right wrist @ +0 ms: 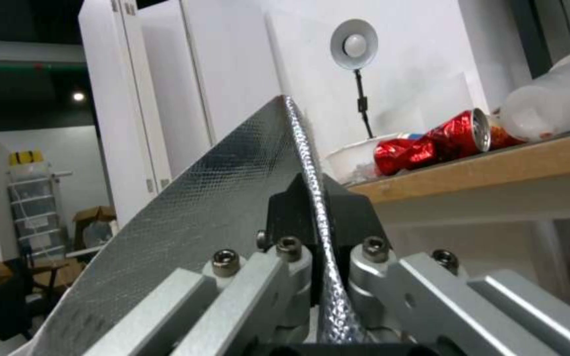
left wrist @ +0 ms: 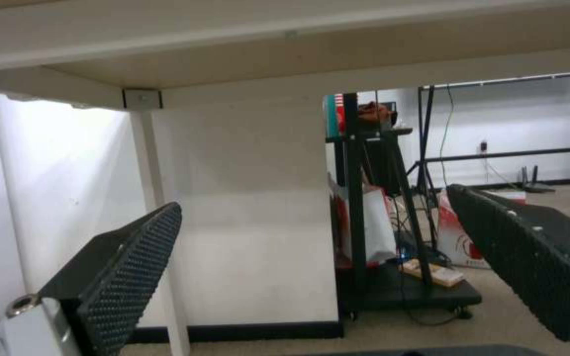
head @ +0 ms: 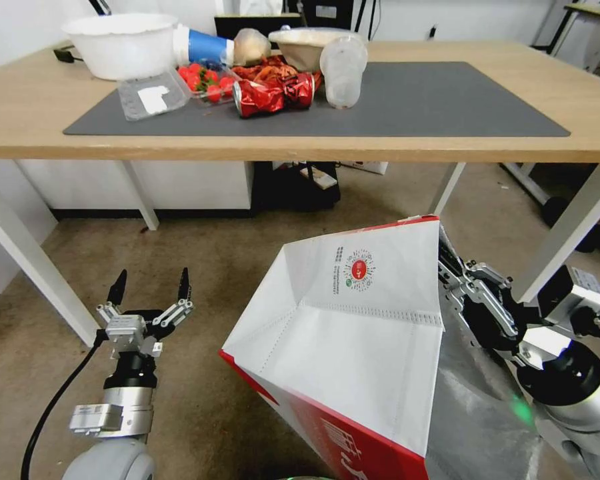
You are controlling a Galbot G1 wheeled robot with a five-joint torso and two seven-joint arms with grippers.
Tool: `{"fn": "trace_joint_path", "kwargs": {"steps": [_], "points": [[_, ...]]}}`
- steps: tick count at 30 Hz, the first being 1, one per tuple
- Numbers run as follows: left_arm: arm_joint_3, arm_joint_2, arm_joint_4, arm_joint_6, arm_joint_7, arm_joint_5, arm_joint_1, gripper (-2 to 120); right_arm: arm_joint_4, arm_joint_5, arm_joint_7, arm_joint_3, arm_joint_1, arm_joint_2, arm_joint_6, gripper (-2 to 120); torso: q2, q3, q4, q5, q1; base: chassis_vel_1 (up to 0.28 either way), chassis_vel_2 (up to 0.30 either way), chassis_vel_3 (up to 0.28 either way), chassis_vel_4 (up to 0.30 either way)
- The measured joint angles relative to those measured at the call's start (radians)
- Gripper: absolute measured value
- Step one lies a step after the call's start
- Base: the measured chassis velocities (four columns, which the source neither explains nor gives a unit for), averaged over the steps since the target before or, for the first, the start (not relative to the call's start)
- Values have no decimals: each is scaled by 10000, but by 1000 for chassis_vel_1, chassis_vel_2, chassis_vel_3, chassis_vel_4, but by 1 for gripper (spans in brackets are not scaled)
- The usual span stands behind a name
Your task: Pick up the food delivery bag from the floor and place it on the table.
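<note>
- Our right gripper (right wrist: pixel 316 232) pinches the bag (head: pixel 353 333) by its rim; the bag hangs tilted, below the table (head: pixel 20 107) edge.
- We should raise it above the edge first, then set it on the bare mat (head: pixel 447 100).
- Left gripper (head: pixel 151 288) waits, jaws wide.

Even overhead light is washing the head view; the table (head: pixel 447 143) is casting soft shadow onto the floor (head: pixel 200 267). Edges are bowing. Foil lining (right wrist: pixel 186 217) is glinting. A round lamp (right wrist: pixel 354 44) is unlit. Both wrist views are rendering soft and grainy.

White walls (left wrist: pixel 259 207), black rack (left wrist: pixel 391 217), round lamp (right wrist: pixel 354 43)
</note>
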Motion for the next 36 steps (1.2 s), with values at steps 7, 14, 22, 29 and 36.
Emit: {"fn": "trace_joint_path", "kwargs": {"steps": [7, 14, 22, 29, 36], "points": [[0, -4, -46, 13, 0, 9, 19, 100, 0, 0, -71, 30, -5, 3, 8, 0, 284, 247, 0, 0, 40, 0, 0, 0, 0], [-7, -11, -78, 23, 4, 21, 37, 100, -1, 25, -153, 67, -6, -5, 26, 0, 541, 459, 0, 0, 82, 0, 0, 0, 0], [-9, -32, -146, 74, -5, 108, 83, 100, -1, 56, -242, 102, 3, 5, 28, 0, 931, 769, 0, 0, 160, 0, 0, 0, 0], [-27, -15, -264, 188, 86, 119, 159, 100, -15, 58, -326, 78, 22, 61, 28, 0, 1215, 981, 0, 0, 232, 0, 0, 0, 0], [-38, -23, -384, 480, 22, 296, 230, 100, -127, 40, -422, 69, -14, 132, 28, 0, 1477, 1179, 0, -1, 300, 0, 0, 0, 0]]}}
